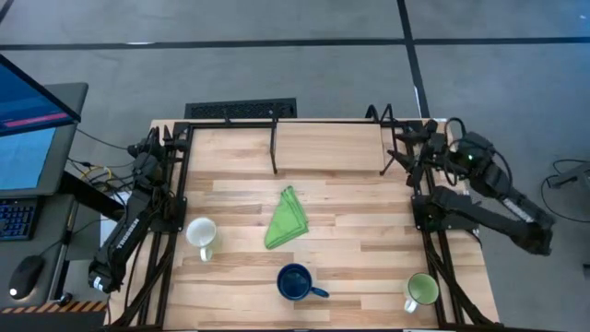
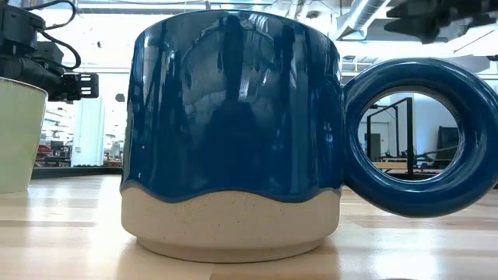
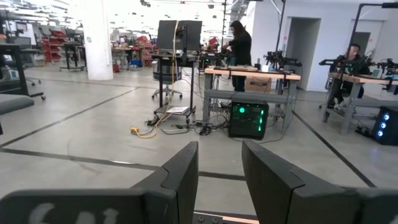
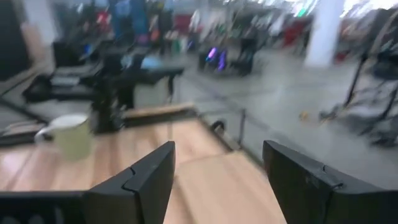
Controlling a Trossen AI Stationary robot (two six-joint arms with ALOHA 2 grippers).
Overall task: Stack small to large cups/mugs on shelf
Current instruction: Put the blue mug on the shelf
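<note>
Standing on the light wooden table, the three mugs all lay around the folded green cloth, which I take as the landmark near the table's middle. Left of the cloth, the left arm ran along the table's left edge, its gripper raised off the wood with a narrow gap between its two dark fingers and nothing held; its wrist camera looked out over the room, where one person stood at a bench and another sat farther off. The white mug sat just left of the cloth and slightly nearer the front edge, upright. The dark blue mug stood in front of the cloth, close to the front edge, handle pointing right. Behind the cloth, the shelf lay bare between thin black posts. Right of the cloth and well apart from it, the light green mug stood at the front right corner. The right gripper hung spread wide and empty, by the table's right rear corner.
</note>
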